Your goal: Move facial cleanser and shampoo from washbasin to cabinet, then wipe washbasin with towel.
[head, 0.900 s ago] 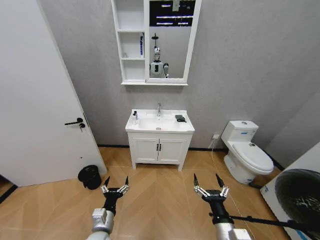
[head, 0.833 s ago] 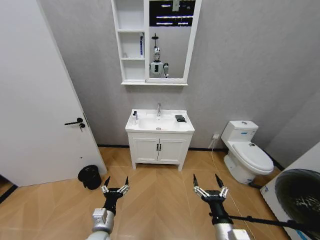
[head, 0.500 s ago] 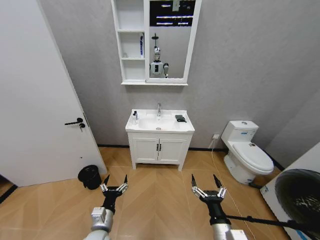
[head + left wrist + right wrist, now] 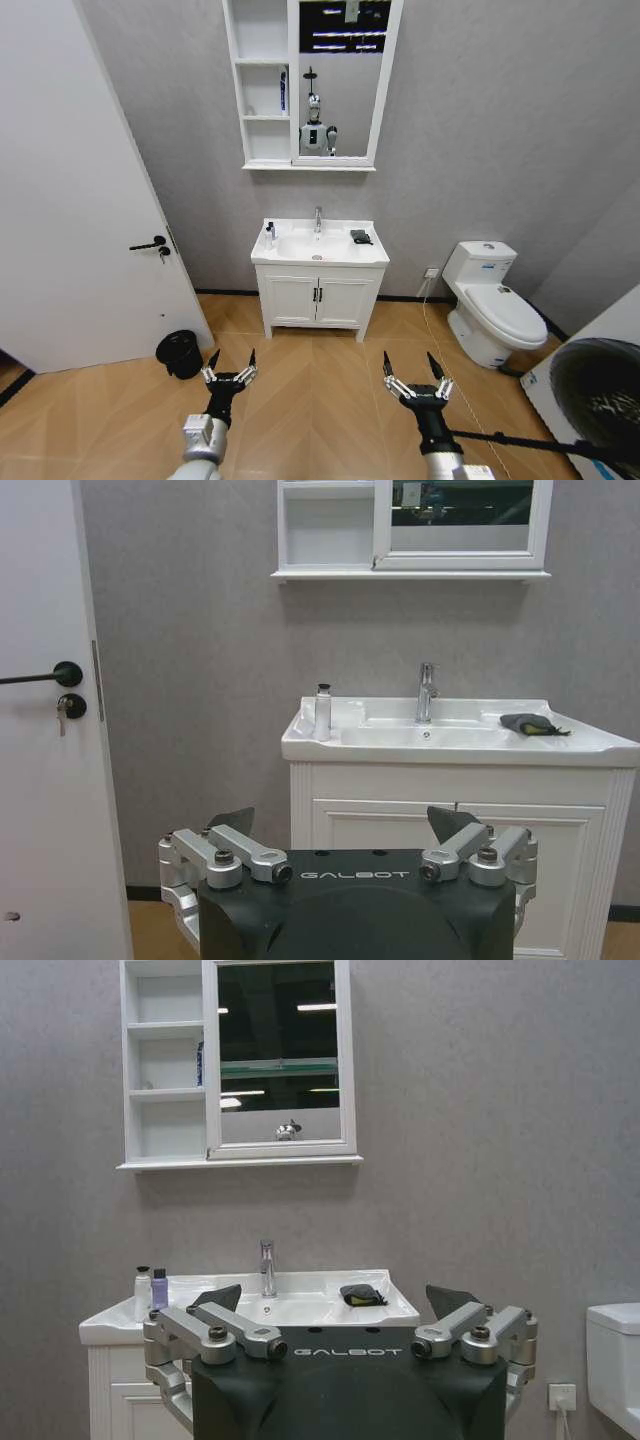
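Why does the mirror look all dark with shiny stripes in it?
In the right wrist view, the white-framed mirror on the tall white wall cabinet reflects a dim room, and the bright stripes look like ceiling lights. In the head view, the same mirror shows light bars at its top and the robot's own reflection below. In the left wrist view, the white ceramic washbasin is evenly lit, without glare.

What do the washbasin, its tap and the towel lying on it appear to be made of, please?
The washbasin looks like glossy white ceramic: smooth, rounded edges with a soft sheen. The tap looks like chromed metal, bright and reflective. The towel seems soft dark fabric, matte and bunched into folds.
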Controlling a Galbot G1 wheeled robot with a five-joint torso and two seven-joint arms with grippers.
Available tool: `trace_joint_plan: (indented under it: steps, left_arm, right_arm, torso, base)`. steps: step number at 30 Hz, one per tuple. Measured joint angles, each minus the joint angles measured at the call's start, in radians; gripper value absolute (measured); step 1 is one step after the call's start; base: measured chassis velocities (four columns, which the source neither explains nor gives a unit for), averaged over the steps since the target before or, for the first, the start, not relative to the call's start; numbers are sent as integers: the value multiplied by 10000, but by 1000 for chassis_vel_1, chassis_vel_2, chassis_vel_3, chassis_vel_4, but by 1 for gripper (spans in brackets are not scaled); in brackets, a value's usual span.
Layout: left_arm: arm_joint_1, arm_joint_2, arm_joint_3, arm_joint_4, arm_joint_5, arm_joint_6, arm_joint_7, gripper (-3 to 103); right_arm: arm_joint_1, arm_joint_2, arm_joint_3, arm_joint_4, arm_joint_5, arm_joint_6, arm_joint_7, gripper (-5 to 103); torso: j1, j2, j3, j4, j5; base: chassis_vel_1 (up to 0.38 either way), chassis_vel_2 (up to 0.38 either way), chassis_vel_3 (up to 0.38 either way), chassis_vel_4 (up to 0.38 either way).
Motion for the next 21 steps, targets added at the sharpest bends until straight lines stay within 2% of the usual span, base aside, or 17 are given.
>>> trace_joint_plan:
  steps: [6,15,21]
  left_arm:
    - [-53,-18,-3,10,4,38,3,98]
    - [-3,-62,39,101,89,-7,19,98]
    - [-123,-96,177,102,125,5,20,98]
  right_arm:
    - [11,-106,148,-44,175,-64,-24,100]
    - [-74,-39,17,-215,285,264,-126,100]
    - [-81,23,0,-120,264,336,-198,100]
  torso:
    - [0,0,0,0,0]
    - [-2,0,-1,0,0]
    - [-2,1,0,-2,0]
  base:
    - [0,0,0,0]
    - [0,0,0,0]
    - [-119,83,119,-114]
